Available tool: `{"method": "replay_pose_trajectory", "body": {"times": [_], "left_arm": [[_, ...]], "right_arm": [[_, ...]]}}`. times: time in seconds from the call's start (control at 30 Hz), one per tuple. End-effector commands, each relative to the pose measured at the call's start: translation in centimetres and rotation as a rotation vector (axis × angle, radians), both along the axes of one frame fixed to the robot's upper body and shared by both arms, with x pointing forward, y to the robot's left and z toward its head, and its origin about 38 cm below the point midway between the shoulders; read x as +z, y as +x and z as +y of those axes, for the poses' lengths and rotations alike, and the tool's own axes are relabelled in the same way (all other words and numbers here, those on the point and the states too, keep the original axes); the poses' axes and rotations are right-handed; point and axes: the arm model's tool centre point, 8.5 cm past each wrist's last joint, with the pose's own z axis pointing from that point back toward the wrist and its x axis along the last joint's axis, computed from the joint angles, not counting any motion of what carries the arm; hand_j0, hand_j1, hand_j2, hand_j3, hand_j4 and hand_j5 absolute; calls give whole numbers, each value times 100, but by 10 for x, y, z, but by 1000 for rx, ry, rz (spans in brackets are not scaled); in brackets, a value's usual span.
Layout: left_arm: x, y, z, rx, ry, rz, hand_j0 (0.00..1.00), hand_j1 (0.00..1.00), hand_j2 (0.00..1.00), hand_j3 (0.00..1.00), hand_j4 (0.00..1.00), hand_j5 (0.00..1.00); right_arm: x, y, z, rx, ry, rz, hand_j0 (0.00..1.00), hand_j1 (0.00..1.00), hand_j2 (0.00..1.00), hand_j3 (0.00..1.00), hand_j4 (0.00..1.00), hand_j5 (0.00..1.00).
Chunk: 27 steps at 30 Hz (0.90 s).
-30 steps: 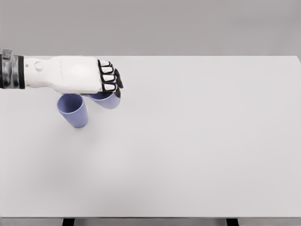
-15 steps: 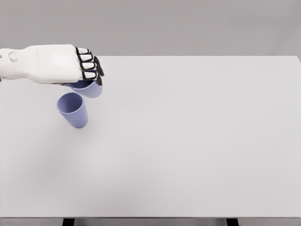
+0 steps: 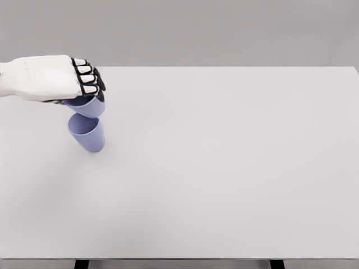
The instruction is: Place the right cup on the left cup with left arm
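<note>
A lavender-blue cup (image 3: 87,133) stands upright on the white table (image 3: 224,157) at the left. Directly above it hangs a second cup (image 3: 87,106) of the same colour, its bottom just over the standing cup's rim. My left hand (image 3: 84,92) comes in from the left edge and is shut on this upper cup, its black-tipped fingers (image 3: 88,79) curled over the cup's top, which hides the rim. I cannot tell whether the two cups touch. The right arm is out of view.
The table's far edge runs just behind the hand. Dark table legs (image 3: 82,263) show at the bottom edge.
My left hand has carried the held cup leftward, from right of and behind the standing cup to a spot right above it.
</note>
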Motion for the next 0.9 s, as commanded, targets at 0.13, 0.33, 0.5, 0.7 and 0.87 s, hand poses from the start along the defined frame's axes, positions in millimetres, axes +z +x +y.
{"method": "replay_pose_trajectory", "body": {"times": [0.13, 0.33, 0.5, 0.7, 0.87], "left_arm": [[1, 4, 9, 30, 1, -3, 42, 42, 42, 42, 42, 42], [-5, 8, 18, 59, 10, 8, 42, 42, 42, 42, 42, 42], [-13, 5, 25, 75, 27, 21, 42, 42, 42, 42, 42, 42], [-14, 3, 27, 74, 44, 16, 42, 42, 42, 42, 42, 42], [-9, -2, 27, 68, 46, 2, 42, 42, 42, 42, 42, 42]], "right_arm": [[0, 0, 0, 0, 0, 0, 100, 100, 100, 100, 100, 100], [0, 0, 0, 0, 0, 0, 100, 100, 100, 100, 100, 100], [0, 0, 0, 0, 0, 0, 100, 100, 100, 100, 100, 100], [0, 0, 0, 0, 0, 0, 100, 100, 100, 100, 100, 100], [0, 0, 0, 0, 0, 0, 100, 100, 100, 100, 100, 100]]}}
